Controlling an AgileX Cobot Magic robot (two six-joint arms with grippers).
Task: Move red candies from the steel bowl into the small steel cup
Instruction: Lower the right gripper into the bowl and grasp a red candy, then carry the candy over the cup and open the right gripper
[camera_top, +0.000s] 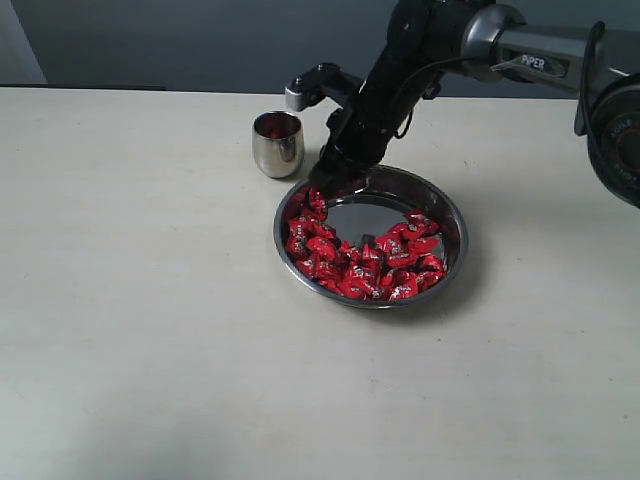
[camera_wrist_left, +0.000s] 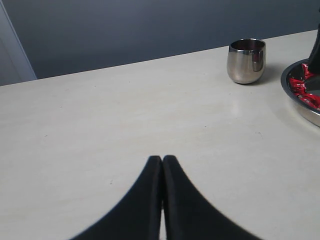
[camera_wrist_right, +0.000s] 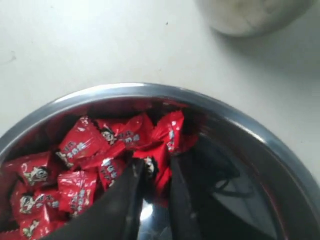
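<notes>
The steel bowl (camera_top: 458, 228) sits mid-table, and red candies (camera_top: 362, 266) fill its left and near sides. My right gripper (camera_top: 320, 186) reaches down into the bowl's far-left part. In the right wrist view the right gripper (camera_wrist_right: 156, 169) is shut on one red candy (camera_wrist_right: 161, 176), which sits pinched between the two black fingers at the edge of the pile, inside the bowl's rim (camera_wrist_right: 125, 89). The small steel cup (camera_top: 277, 143) stands upright just beyond the bowl to the left, with something red showing inside. My left gripper (camera_wrist_left: 162, 159) is shut on nothing, high over bare table.
The pale table (camera_top: 140, 300) spreads wide around the bowl and cup. The left wrist view shows the cup (camera_wrist_left: 246, 61) and the bowl's rim (camera_wrist_left: 300, 107) off to one side. A dark wall lies behind the table's far edge.
</notes>
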